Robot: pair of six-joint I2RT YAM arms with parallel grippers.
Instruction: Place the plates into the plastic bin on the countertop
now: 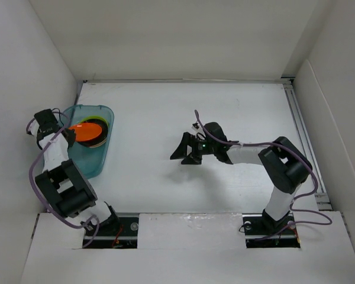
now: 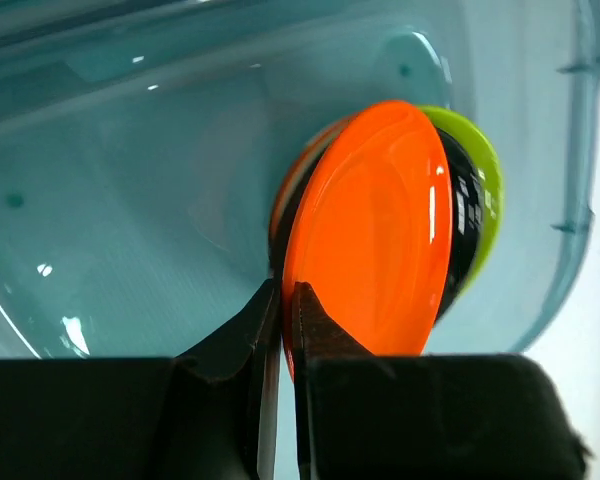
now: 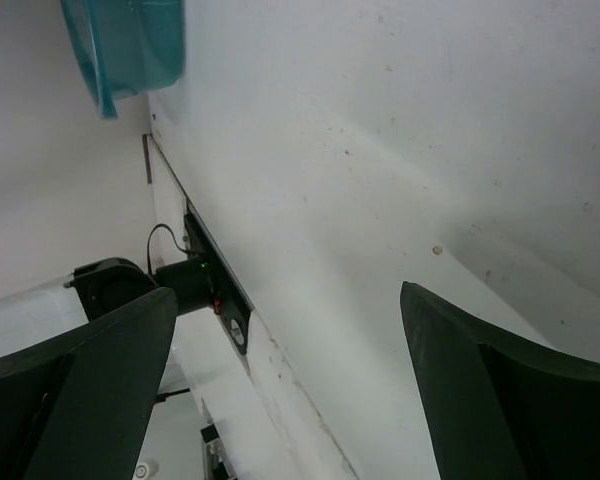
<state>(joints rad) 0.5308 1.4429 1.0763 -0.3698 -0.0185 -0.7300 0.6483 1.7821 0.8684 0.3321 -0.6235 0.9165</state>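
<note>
The translucent teal plastic bin [image 1: 93,160] sits at the left of the white countertop [image 1: 225,106]. My left gripper [image 1: 68,135] reaches into it and is shut on the rim of an orange plate [image 1: 86,130]. In the left wrist view the gripper [image 2: 285,300] pinches that orange plate [image 2: 375,230], which is tilted on edge above a stack. A black plate [image 2: 468,215], a lime green plate [image 2: 488,165] and another orange rim show behind it inside the bin [image 2: 130,150]. My right gripper [image 1: 186,151] is open and empty over mid-table, and shows the same in its wrist view [image 3: 288,295].
White walls [image 1: 41,65] close in the left, back and right sides. A metal rail [image 1: 305,142] runs along the right edge. The arm bases sit on a white ledge [image 1: 189,228] at the near edge. The bin's corner shows far off in the right wrist view [image 3: 130,40].
</note>
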